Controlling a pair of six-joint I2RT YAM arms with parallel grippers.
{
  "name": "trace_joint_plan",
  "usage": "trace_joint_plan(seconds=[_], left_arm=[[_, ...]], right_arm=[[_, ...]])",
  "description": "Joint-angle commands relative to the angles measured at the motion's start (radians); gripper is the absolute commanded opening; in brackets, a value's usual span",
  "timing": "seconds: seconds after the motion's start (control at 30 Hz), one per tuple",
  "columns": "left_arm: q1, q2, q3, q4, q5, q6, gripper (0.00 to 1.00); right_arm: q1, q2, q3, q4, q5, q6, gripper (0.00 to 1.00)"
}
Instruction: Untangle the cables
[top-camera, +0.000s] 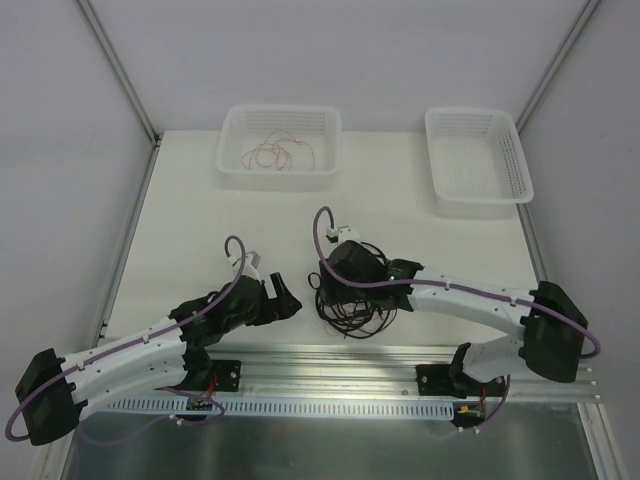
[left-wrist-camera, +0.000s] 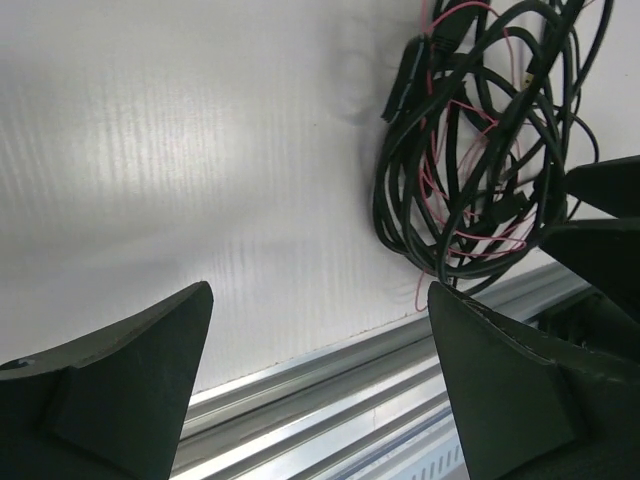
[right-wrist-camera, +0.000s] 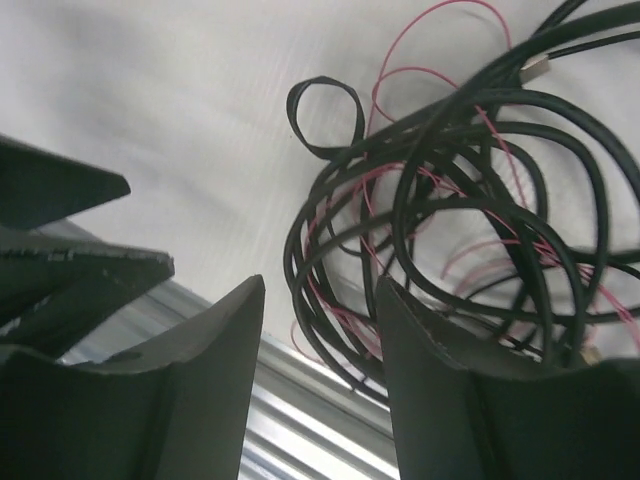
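Observation:
A tangle of cables (top-camera: 352, 310), black loops laced with fine red-pink wire, lies on the white table near its front edge. My right gripper (top-camera: 328, 292) hovers over the tangle's left side. In the right wrist view its jaws (right-wrist-camera: 320, 300) stand open, with black and pink loops (right-wrist-camera: 450, 200) on the table showing through the gap. My left gripper (top-camera: 285, 300) is just left of the tangle, open wide with nothing between its fingers (left-wrist-camera: 320, 300). The tangle (left-wrist-camera: 480, 150) sits at the upper right of the left wrist view. One loose red-pink cable (top-camera: 280, 152) lies in the left basket.
Two white baskets stand at the back: the left one (top-camera: 232, 170) holds the red-pink cable, the right one (top-camera: 478, 205) shows nothing inside. An aluminium rail (top-camera: 330, 365) runs along the table's front edge, close under both grippers. The two grippers' fingertips are near each other.

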Motion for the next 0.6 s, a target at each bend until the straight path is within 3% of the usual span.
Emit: trace_joint_plan(seconds=[0.0,0.33,0.57], left_arm=[[0.014,-0.023,-0.023,-0.008,-0.052,-0.05,0.89],[0.014,0.017,-0.014,-0.007,-0.029,-0.022,0.9],[0.014,0.042,-0.003,-0.005,-0.023,-0.013,0.91]], right_arm=[[0.004,0.074,0.005,0.194,0.002,0.131,0.52],[0.015,0.251,0.041,0.126,0.165,0.3,0.36],[0.067,0.251,0.082,-0.055,0.29,0.383,0.36]])
